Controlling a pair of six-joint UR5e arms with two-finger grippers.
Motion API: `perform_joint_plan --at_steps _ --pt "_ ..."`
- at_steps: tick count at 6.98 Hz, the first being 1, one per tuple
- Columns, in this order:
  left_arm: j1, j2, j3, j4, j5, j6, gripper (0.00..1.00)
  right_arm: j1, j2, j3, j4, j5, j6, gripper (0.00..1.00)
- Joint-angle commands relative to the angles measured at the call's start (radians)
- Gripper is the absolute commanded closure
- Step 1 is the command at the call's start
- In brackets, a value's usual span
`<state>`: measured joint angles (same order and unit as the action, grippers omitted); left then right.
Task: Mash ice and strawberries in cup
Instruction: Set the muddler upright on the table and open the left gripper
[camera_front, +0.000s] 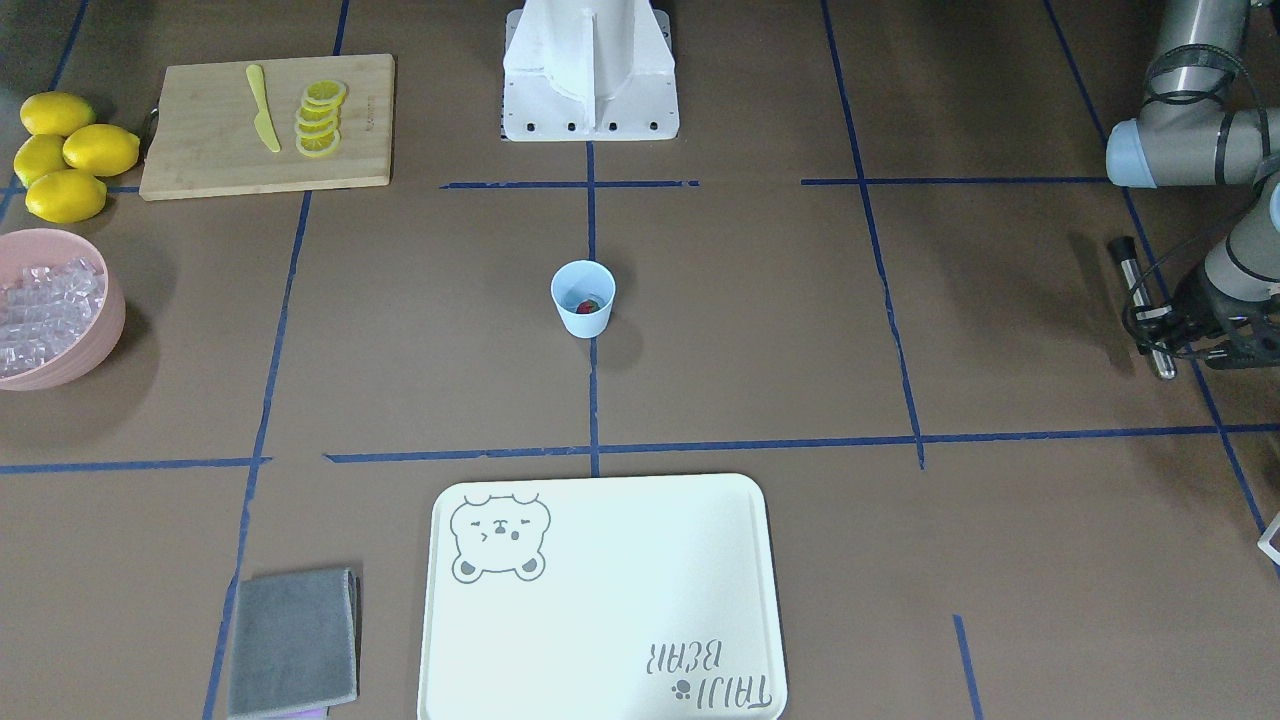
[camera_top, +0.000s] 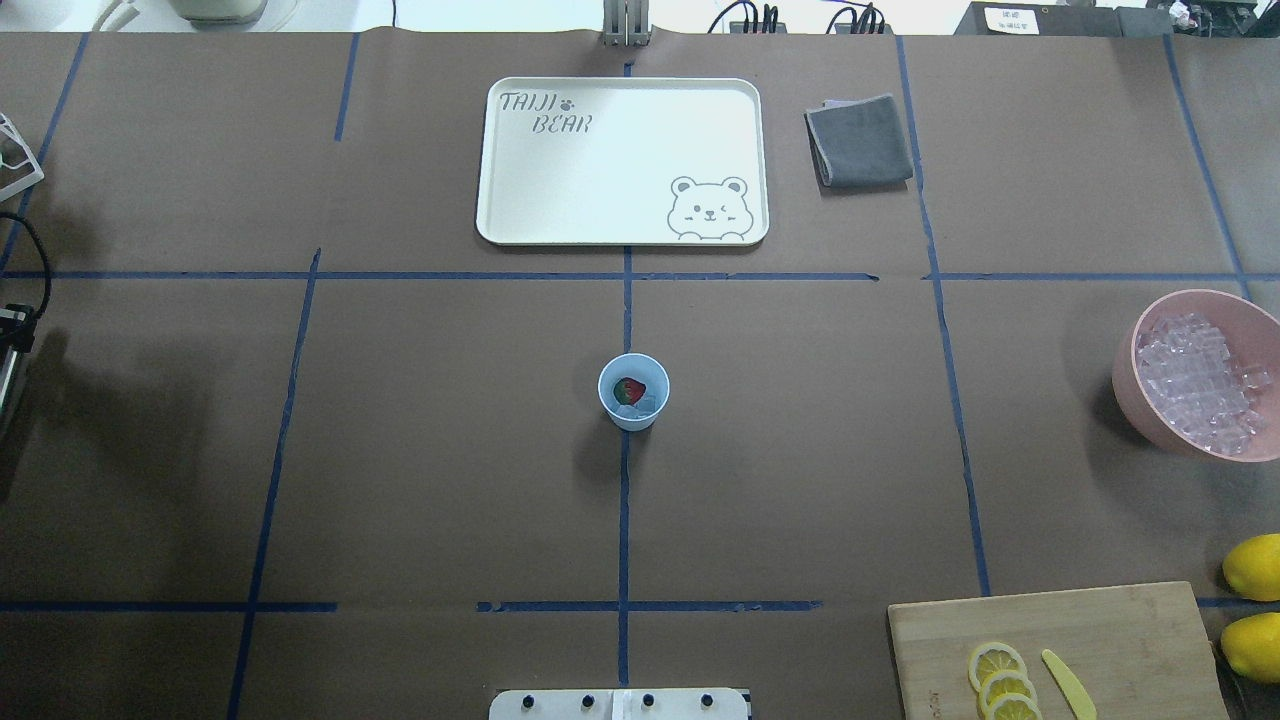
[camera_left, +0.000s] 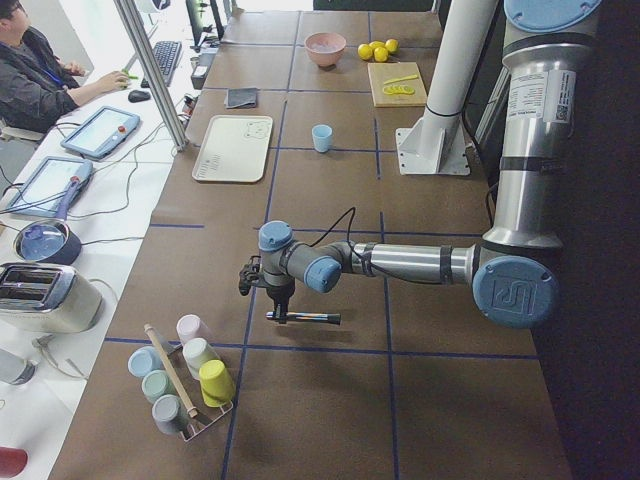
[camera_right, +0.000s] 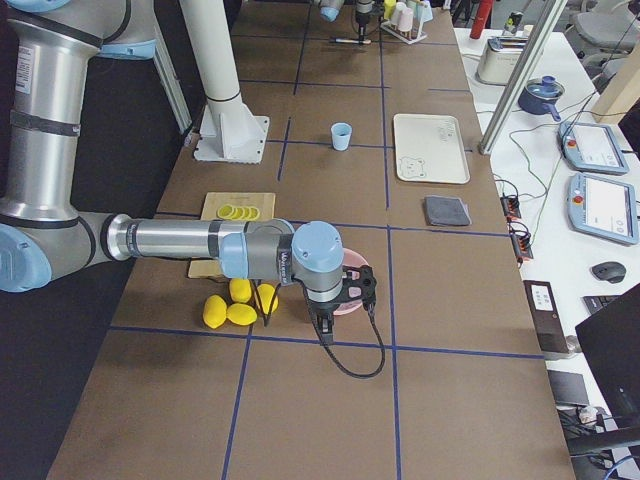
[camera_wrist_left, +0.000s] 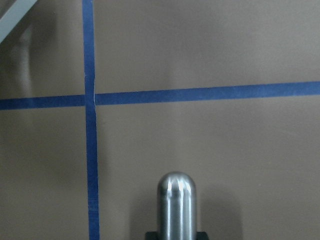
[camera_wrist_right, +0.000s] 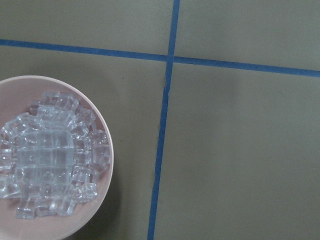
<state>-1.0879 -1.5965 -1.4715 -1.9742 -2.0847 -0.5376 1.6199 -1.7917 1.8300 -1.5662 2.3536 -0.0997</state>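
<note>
One cup (camera_front: 583, 300) sits centre of the front view on the table (camera_front: 800, 350), strawberry (camera_front: 589, 306) inside. Left hand (camera_front: 1160, 335) at right edge, clamped on a metal rod (camera_front: 1137, 285), well apart from cup. Overhead: ice (camera_top: 645, 405) beside the berry in the cup; tray (camera_top: 620, 160) above, pink bowl (camera_top: 1130, 395) at right edge, cutting board (camera_top: 1120, 630) lower right, all well apart. Right-side view: right hand (camera_right: 325, 318) near the bowl; wide open.

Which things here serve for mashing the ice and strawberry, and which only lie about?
Needed: small light blue plastic cup; red strawberry and clear ice inside it; metal rod in left gripper.

Lying about: white bear tray; grey folded cloth; wooden board with lemon slices, yellow knife; whole lemons; pink bowl of ice cubes.
</note>
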Motion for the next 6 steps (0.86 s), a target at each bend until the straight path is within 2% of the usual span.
perform_joint_plan --at_steps 1,2,3,4,5,6 --pt "0.013 -0.002 0.002 -0.014 0.000 -0.004 0.00 0.000 -0.002 0.000 0.000 0.001 0.000 0.01" --pt "0.013 -0.006 -0.010 -0.012 -0.002 -0.002 0.00 0.000 0.000 0.000 0.002 0.001 0.000 0.01" --pt "0.011 -0.003 -0.041 -0.003 -0.044 0.002 0.00 0.000 0.000 0.000 0.000 0.001 0.000 0.01" --pt "-0.003 0.004 -0.088 0.001 -0.143 0.013 0.00 0.000 0.000 0.000 0.002 0.001 0.000 0.01" --pt "-0.048 0.036 -0.145 0.001 -0.167 0.021 0.00 0.000 0.000 0.000 0.000 0.001 0.000 0.01" --pt "-0.123 0.088 -0.197 0.030 -0.199 0.139 0.00 0.000 0.000 0.000 0.002 0.001 0.000 0.01"
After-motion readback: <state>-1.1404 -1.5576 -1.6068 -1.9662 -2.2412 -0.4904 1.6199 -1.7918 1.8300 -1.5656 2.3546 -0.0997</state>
